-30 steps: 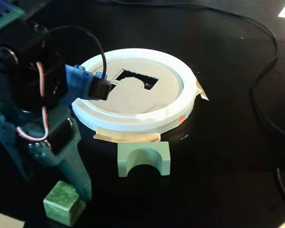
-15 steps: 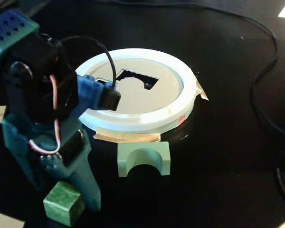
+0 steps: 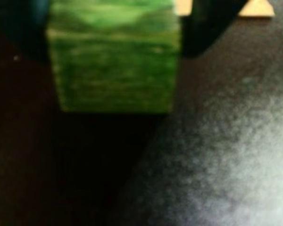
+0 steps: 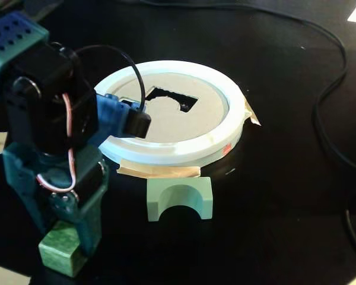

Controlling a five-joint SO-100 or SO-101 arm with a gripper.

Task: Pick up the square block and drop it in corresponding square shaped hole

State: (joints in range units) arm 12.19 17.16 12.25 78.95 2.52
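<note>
Low on the black table [image 4: 273, 196], my gripper [image 4: 68, 237] clamps the green block [image 4: 60, 254]. Block sits near the arch piece [image 4: 179, 199], well apart from the white ring's [image 4: 178, 155] hole [image 4: 172, 99].

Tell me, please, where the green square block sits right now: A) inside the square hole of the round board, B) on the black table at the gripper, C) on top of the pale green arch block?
B: in the fixed view the green square block rests on the black table under the gripper, away from the round board.
</note>
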